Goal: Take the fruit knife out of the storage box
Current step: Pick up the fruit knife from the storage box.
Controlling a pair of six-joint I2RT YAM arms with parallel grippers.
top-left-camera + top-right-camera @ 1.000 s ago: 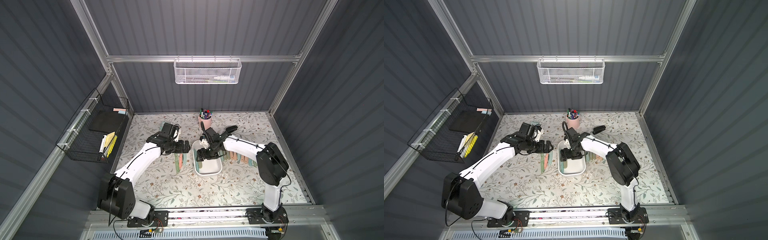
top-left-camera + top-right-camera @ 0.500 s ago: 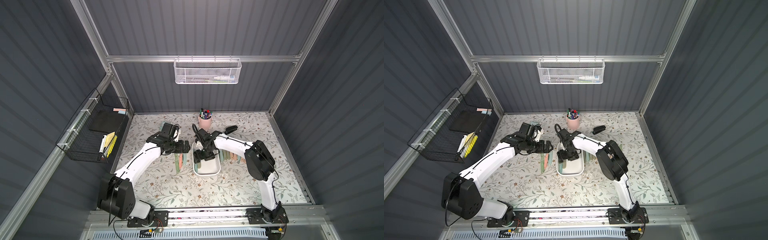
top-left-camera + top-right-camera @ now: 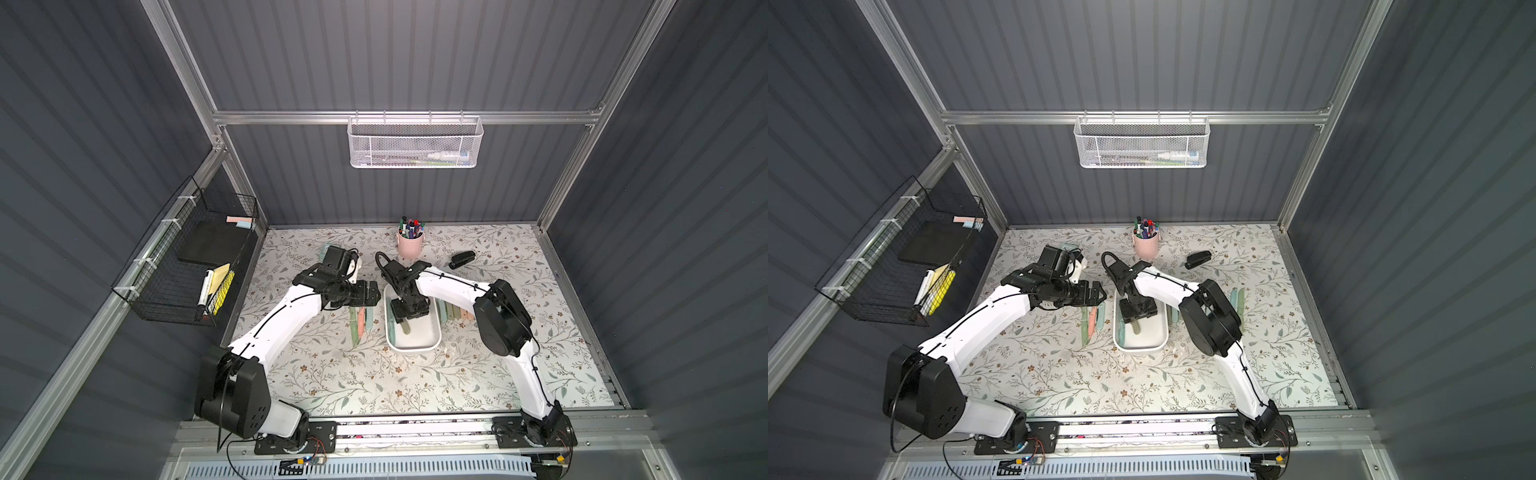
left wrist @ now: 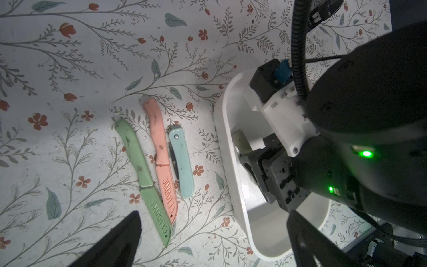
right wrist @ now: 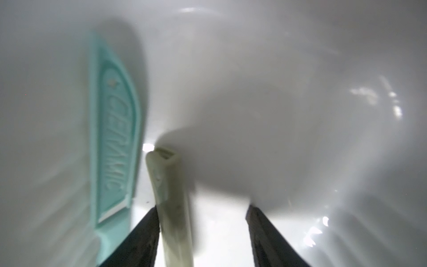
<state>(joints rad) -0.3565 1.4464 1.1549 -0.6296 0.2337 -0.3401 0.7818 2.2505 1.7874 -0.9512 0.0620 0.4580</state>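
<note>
The right end effector (image 3: 406,312) is lowered into the white storage box (image 3: 415,348), pointing down at its floor. Its jaws stand partly apart astride the olive folding fruit knife (image 5: 171,185), which lies flat on the box floor. In the right wrist view one finger (image 5: 145,235) touches the knife's side while the other is apart from it, so nothing is clamped. Just outside the touching finger, a teal sheathed knife marked CERAMIC (image 5: 113,138) lies along the box wall. The left end effector (image 3: 372,292) hovers just beside the box's rim, jaws wide and holding nothing. Below it, on the floral bench (image 3: 374,382), a green sheathed knife (image 4: 147,171), a pink sheathed knife (image 4: 161,157) and a pale blue folding knife (image 4: 181,161) lie side by side, near the box.
</note>
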